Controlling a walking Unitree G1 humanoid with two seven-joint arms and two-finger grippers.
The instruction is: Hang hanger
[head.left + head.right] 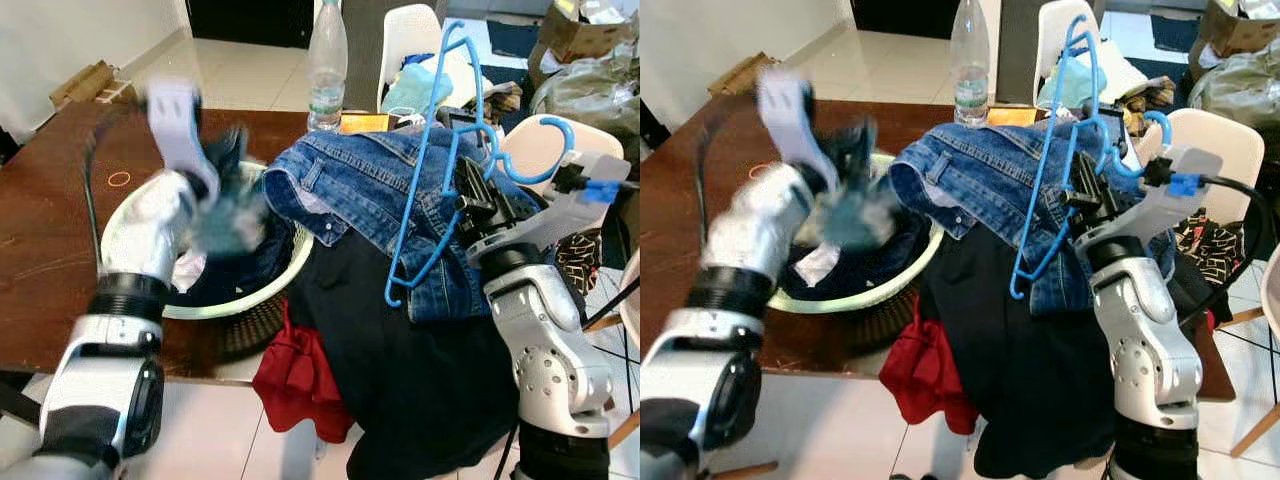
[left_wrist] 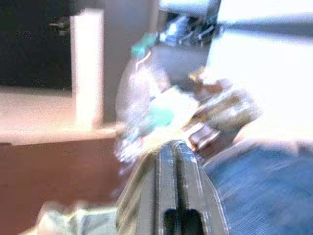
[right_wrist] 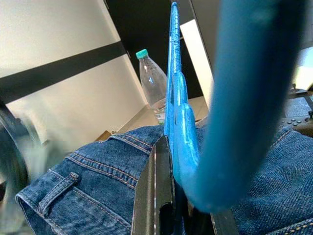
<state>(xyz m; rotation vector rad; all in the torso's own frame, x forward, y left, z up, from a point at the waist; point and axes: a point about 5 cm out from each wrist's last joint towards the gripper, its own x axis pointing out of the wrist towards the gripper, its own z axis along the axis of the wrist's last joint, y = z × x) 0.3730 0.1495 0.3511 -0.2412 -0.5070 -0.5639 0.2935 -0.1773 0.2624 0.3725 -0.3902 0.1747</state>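
**Blue hanger held up over the jeans**

On the left, the left hand (image 1: 215, 185) is up above the laundry basket (image 1: 262, 291). It is very blurry, but its fingers are closed. The round, pale basket sits on the brown counter (image 1: 60, 230) and has dark clothes in it. A small orange ring (image 1: 119, 179) lies on the counter, left of the basket.

Behind the basket stands 1 clear water bottle (image 1: 327, 65) with a label on it.

In the middle, a pair of blue jeans (image 1: 350, 185) lies spread over the counter, with 1 end on the basket's rim. Under the jeans, a big black cloth (image 1: 400, 370) hangs down off the counter edge. A red cloth (image 1: 295, 385) hangs beside it, to the left.

On the right, the right hand (image 1: 470, 195) is clamped tight on a blue plastic hanger (image 1: 432, 160). The hanger is up in the air over the jeans, standing tall and tilted. Its hook (image 1: 548, 150) curls to the right near the hand.

A white chair (image 1: 415, 30) stands behind the counter.
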